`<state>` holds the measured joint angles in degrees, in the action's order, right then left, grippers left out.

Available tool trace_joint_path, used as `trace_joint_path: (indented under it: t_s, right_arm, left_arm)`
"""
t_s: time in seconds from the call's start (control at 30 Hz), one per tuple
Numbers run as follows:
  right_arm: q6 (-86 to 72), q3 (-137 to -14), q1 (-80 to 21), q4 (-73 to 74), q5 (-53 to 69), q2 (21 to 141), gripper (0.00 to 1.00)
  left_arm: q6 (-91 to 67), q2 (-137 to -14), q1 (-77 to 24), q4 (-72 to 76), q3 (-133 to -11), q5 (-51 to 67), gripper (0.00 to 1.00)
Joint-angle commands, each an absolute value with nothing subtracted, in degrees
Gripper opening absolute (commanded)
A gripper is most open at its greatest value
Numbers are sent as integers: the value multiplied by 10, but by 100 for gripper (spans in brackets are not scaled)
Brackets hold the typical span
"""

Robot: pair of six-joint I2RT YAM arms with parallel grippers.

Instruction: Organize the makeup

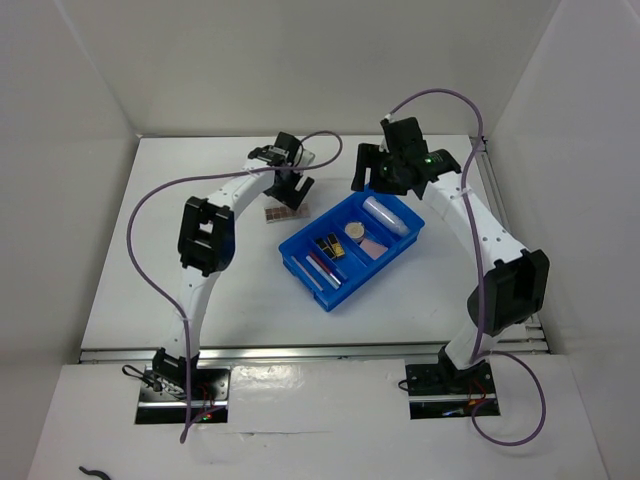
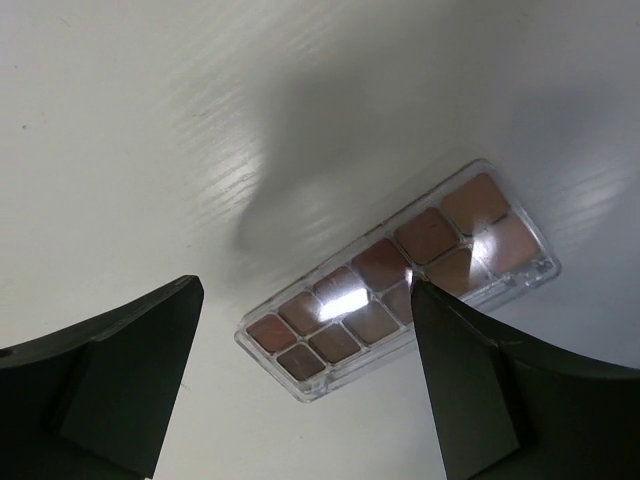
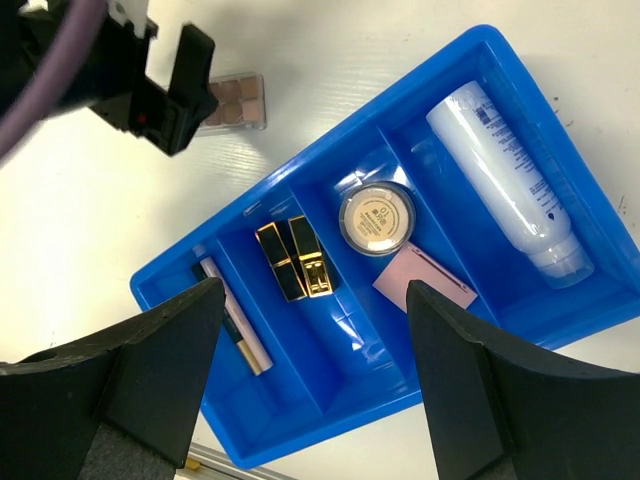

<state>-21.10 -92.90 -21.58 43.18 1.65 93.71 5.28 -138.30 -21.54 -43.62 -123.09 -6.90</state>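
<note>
A brown eyeshadow palette (image 2: 400, 275) in a clear case lies flat on the white table, left of the blue bin (image 1: 300, 262). It also shows in the top view (image 1: 279, 212) and the right wrist view (image 3: 232, 100). My left gripper (image 2: 305, 288) is open just above it, the right finger over it. The bin holds a white tube (image 3: 510, 180), a round beige compact (image 3: 377, 217), a pink square pad (image 3: 425, 283), two black-gold cases (image 3: 295, 260) and pencils (image 3: 235, 315). My right gripper (image 3: 315, 292) is open and empty above the bin.
The bin (image 3: 480, 50) sits at an angle mid-table, split into compartments. White walls enclose the table on the left, back and right. The left gripper (image 3: 150, 90) shows at the top left of the right wrist view. Purple cables loop off both arms.
</note>
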Motion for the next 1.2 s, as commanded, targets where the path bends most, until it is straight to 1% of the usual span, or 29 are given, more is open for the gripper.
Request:
trace_joint_path:
  t_s: [0.0, 0.1, 0.27, 0.4, 0.53, 0.7, 0.97, 1.17]
  right_arm:
    - [-203, -952, -213, 430, 7, 942, 81]
    - [-198, -952, -207, 430, 7, 947, 81]
    - [-198, -952, -207, 430, 12, 947, 81]
    - [-198, -952, -207, 425, 18, 953, 81]
    - [-198, -952, -207, 419, 28, 953, 81]
    - [-198, -957, -207, 419, 28, 958, 81]
    - [-192, -976, -207, 431, 33, 963, 81]
    - [-192, -976, -207, 436, 28, 969, 81]
  left_arm:
    - [31, -1432, -193, -444, -1276, -66, 100]
    - [11, -1433, -180, -458, -1305, -35, 100]
    - [32, -1339, -180, -416, -1226, -5, 100]
    - [74, -1310, -180, -435, -1199, 48, 100]
    - [99, -1294, -180, -440, -1173, 74, 100]
    - [120, -1301, -185, -448, -1156, 53, 100]
    - [126, -1337, -199, -438, -1156, -30, 100]
    - [126, -1384, -199, -438, -1194, -21, 100]
